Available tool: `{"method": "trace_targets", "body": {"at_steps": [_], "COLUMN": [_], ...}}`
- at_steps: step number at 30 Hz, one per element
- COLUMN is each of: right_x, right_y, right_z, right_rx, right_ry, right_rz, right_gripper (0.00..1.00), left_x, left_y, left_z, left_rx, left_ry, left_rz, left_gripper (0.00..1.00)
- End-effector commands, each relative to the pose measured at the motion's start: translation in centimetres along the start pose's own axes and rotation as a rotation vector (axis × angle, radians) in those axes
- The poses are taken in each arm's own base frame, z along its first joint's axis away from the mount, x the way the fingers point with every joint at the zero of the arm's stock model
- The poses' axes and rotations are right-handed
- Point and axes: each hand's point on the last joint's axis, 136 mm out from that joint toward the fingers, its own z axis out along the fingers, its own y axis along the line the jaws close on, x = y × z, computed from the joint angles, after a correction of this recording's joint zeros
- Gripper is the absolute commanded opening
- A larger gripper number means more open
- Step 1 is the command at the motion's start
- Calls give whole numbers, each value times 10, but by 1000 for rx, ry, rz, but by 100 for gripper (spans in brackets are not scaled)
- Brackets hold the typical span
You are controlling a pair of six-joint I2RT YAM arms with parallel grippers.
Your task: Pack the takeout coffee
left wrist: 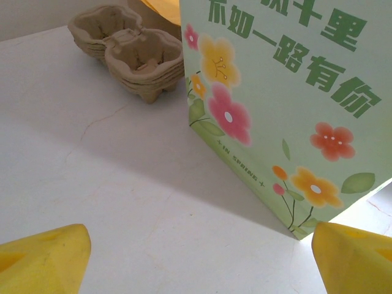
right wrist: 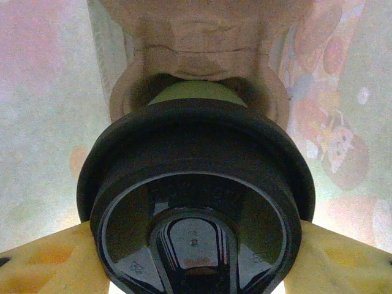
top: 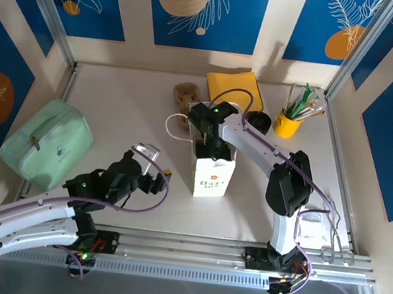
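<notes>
R gripper on coffee (blk lid)

The tabletop is overlooked from high behind the arms. The paper bag is seen closely, outside by the left wrist, inside by the right.
</notes>
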Motion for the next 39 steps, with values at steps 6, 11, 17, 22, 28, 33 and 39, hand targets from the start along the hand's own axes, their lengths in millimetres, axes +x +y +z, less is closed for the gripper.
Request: {"method": "trace_targets", "body": {"at_steps": [6, 11, 17, 22, 28, 33, 39], "right_x": [-8, -8, -9, -11, -14, -15, -13], "right_y": [7, 7, 8, 9, 11, 10, 7], "right_z": [19, 28, 33, 28, 13, 0, -8], "right_rx": [-10, -5, -4, -6, -13, -22, -6], "right_ry": [41, 63, 76, 64, 16, -22, -45], "right_rz": [0, 0, -1, -6, -21, -25, -38], "right_gripper": [62, 62, 62, 62, 63, 67, 89], "left_x": [2, 0, 0, -2, -3, -4, -3], "left_y": [2, 1, 2, 2, 2, 2, 3], "left_z": [-1, -1, -2, -3, -5, -5, -4], "left_rx": [-9, -8, -9, -8, -8, -9, -13], "left_ry": [-1, -6, -5, -11, -14, -15, -10], "left_rz": [0, 1, 4, 3, 6, 9, 9], "left_gripper": [93, 93, 93, 93, 93, 93, 93]}}
